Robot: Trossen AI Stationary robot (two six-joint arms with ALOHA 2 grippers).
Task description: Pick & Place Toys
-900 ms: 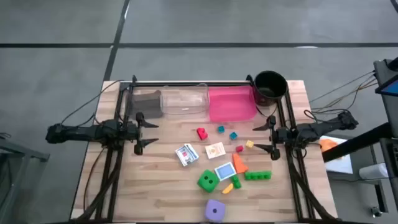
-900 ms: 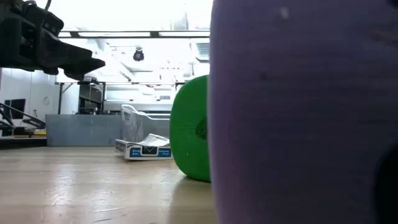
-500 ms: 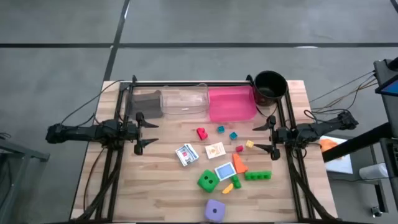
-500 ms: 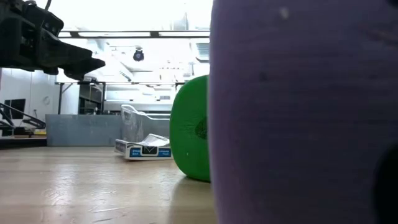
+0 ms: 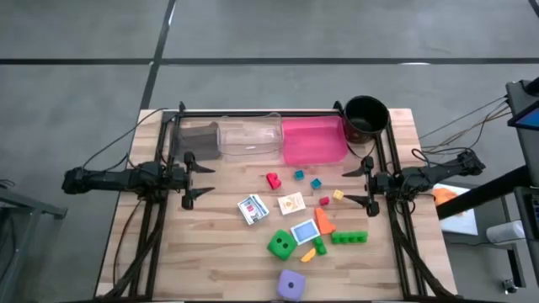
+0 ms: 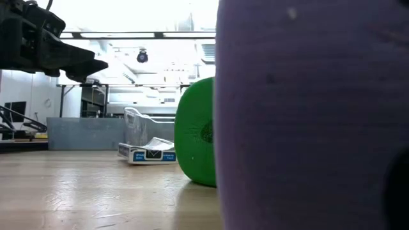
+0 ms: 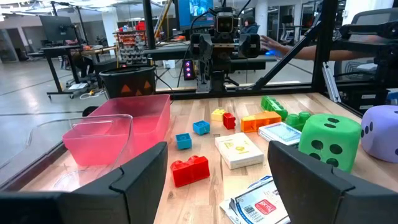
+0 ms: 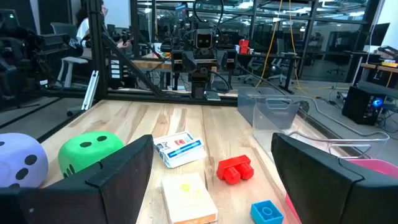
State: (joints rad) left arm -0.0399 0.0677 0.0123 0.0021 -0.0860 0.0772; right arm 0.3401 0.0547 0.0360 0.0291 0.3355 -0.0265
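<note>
At table sides: we see the left gripper (image 5: 192, 179) and the right gripper (image 5: 362, 183) hovering with jaws apart, each holding nothing.
Toys: small red plastic brick (image 5: 273, 180), white printed card (image 5: 291, 203), green foam dice cube (image 5: 281, 245) and purple foam dice cube (image 5: 291, 284) lie loose between the pink rectangular plastic tray (image 5: 313, 141) and the table's front edge.
Risk: we judge crowding; a descending finger could knock neighbouring pieces aside.
Change: none; nothing has moved since the earlier frames.
</note>
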